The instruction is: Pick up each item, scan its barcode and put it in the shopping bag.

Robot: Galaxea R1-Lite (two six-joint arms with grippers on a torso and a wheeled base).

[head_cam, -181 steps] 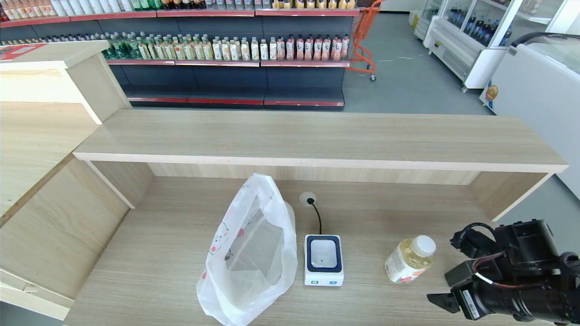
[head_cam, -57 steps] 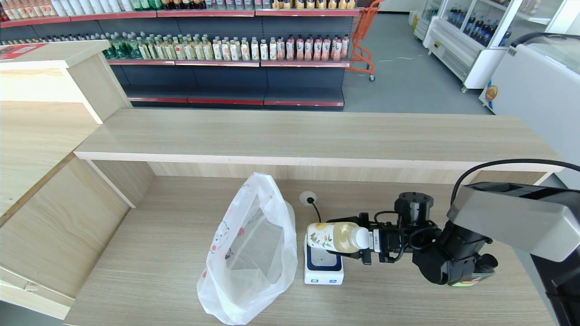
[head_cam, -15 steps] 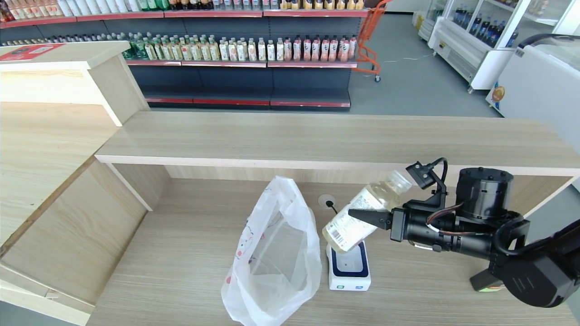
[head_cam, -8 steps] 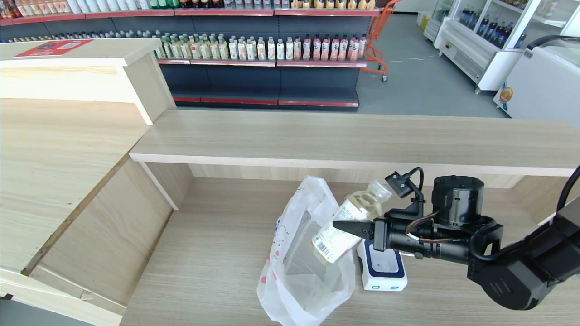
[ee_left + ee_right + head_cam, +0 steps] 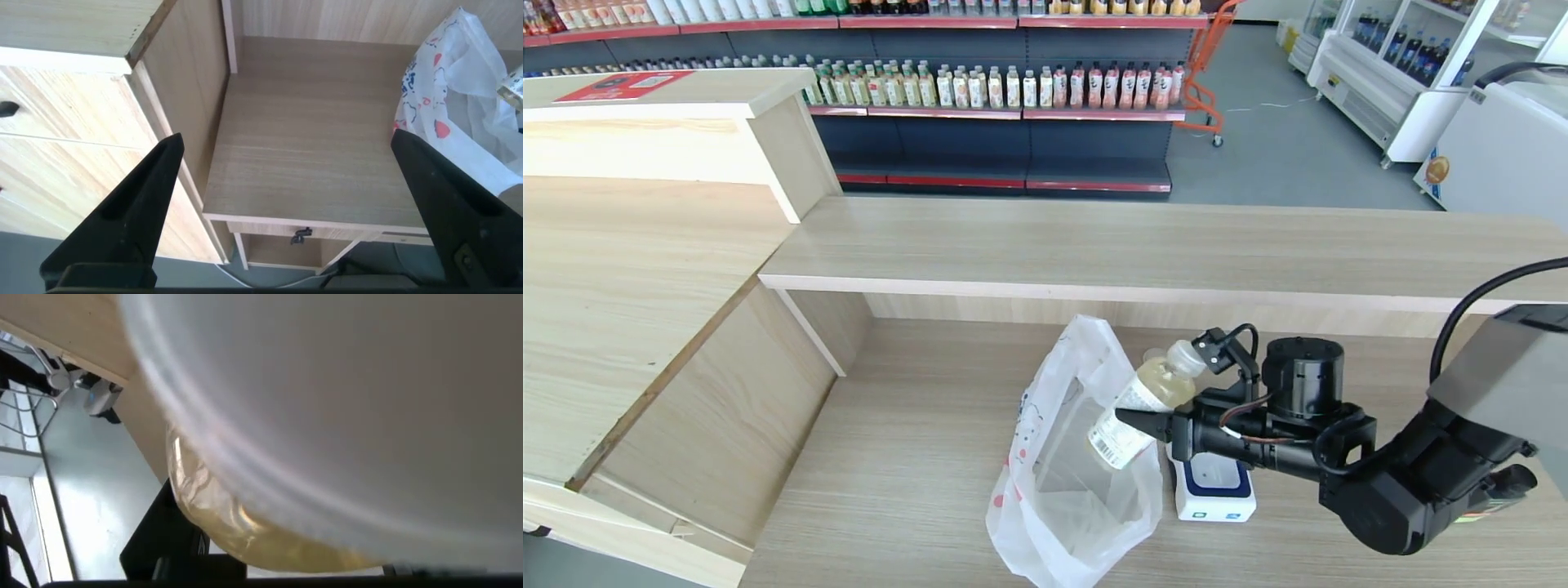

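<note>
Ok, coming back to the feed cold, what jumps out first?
The right gripper clamps a drink bottle of pale yellow liquid, tilted cap-up, its barcoded base at the mouth of the white shopping bag on the counter. The white barcode scanner sits just right of the bag. Rows of bottled drinks line the shelf behind.

Wooden counter [image 5: 915, 474]; stocked drink shelves [image 5: 1013, 86] behind; orange cart [image 5: 1199, 102] beside them; glass-door fridge [image 5: 1380, 82] at right.

Right arm reaches level toward the left, gripper [image 5: 1137, 411] clamped on a tilted bottle [image 5: 1154, 387]. Left gripper [image 5: 286, 143] has its fingers spread wide.
</note>
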